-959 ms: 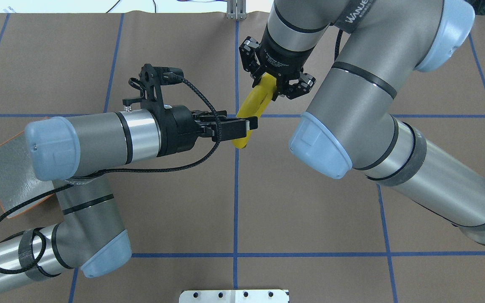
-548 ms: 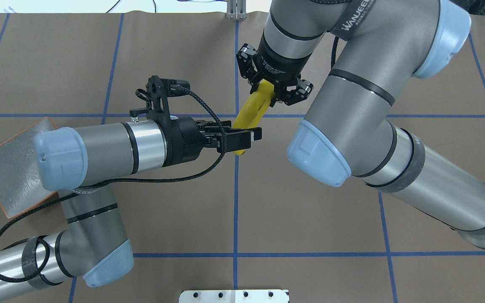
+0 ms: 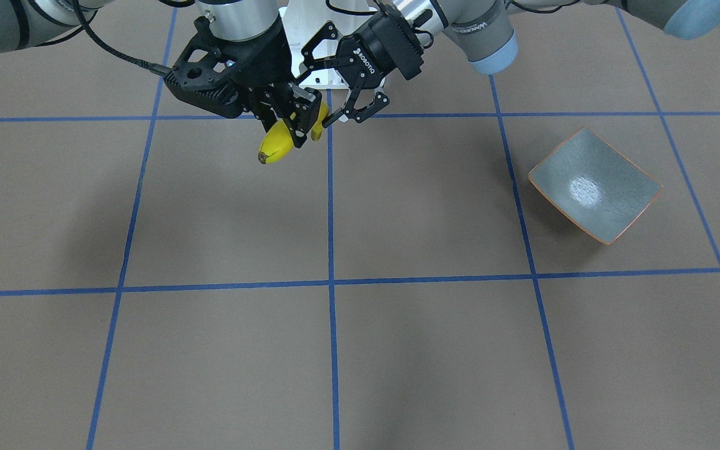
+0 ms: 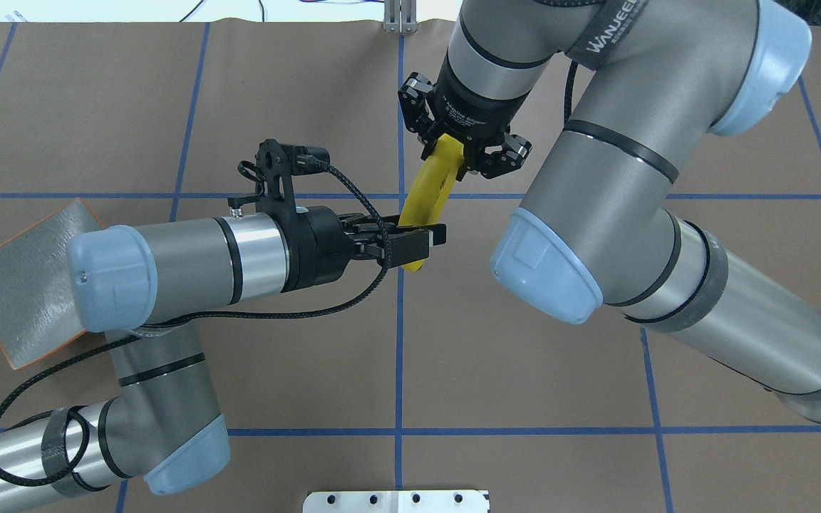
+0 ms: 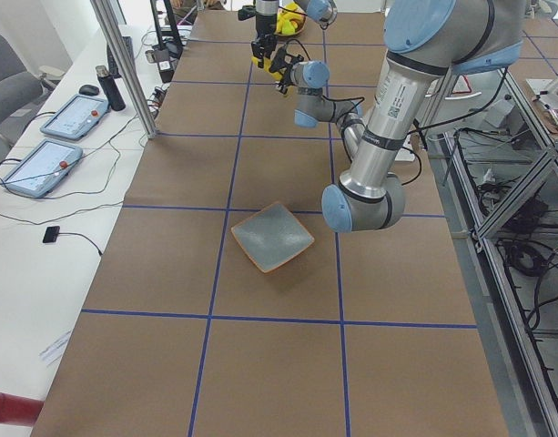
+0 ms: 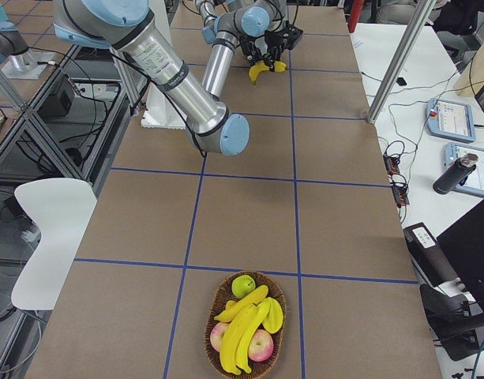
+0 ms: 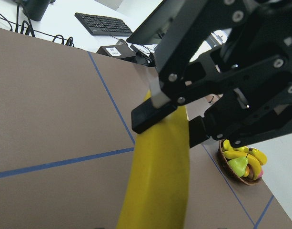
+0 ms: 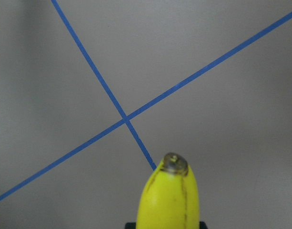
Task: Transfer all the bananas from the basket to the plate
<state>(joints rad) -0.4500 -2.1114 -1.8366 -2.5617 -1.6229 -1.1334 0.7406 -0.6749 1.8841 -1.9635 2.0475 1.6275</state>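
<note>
Overhead exterior: my right claw point(image 4: 447, 153) is clamped on the upper end of one banana point(image 4: 426, 191), which hangs below it. My left claw point(image 4: 419, 246) straddles the lower end; I cannot tell if it grips. The plate point(image 4: 11, 285) lies well to the left of my left claw. Other bananas point(image 6: 243, 330) sit in the basket point(image 6: 285, 312), far from both claws.

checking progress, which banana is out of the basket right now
The banana hanging in mid-air, gripped at its top by the right tool, with the left tool around its lower half. The other bananas lie in the basket.
</note>
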